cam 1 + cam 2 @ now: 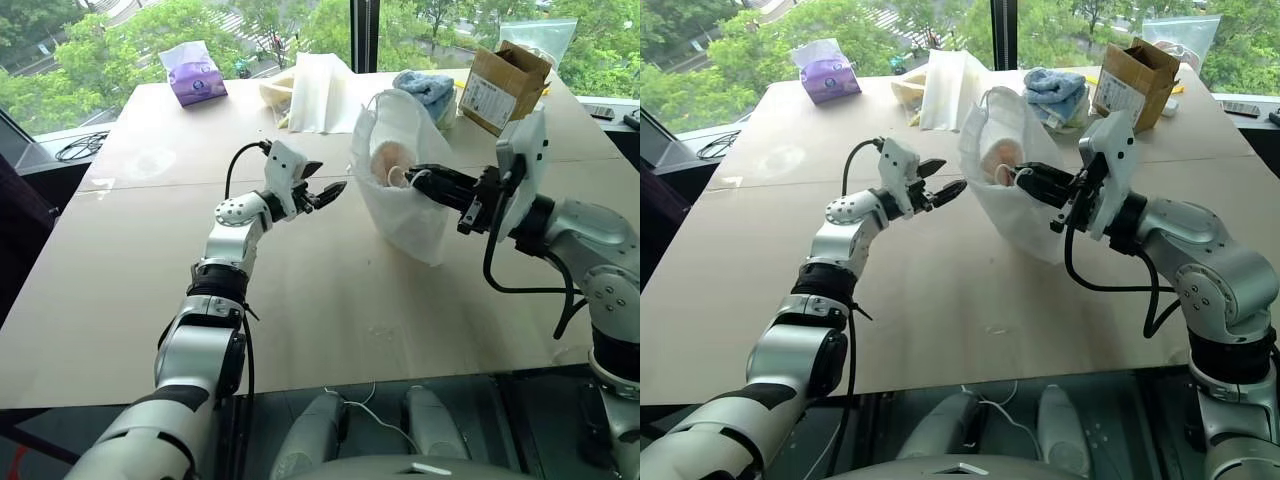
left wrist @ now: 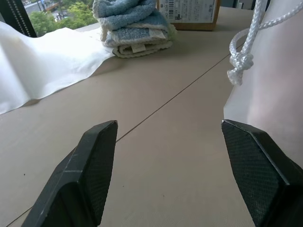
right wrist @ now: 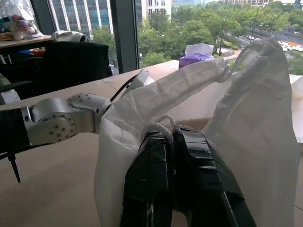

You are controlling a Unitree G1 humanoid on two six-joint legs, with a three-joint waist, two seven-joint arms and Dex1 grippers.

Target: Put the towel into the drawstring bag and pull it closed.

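Right end effector [image 1: 418, 178] is pinching the drawstring bag [image 1: 405, 190] at its rim, holding it up on the counter [image 1: 150, 250], the towel [image 1: 385, 160] sitting inside; left end effector [image 1: 333, 191] is hovering just beside, spread wide.

The towel [image 1: 386, 160] shows through the bag's mouth as a pale rounded patch; the drawstring bag [image 1: 412, 215] walls cover the rest of it. The right pincer [image 1: 412, 178] has its tips against the bag's rim, and whether they pinch cord or fabric is too small to tell. Far right on the counter [image 1: 150, 290], a cardboard box [image 1: 505, 85] carries a label too small to read.
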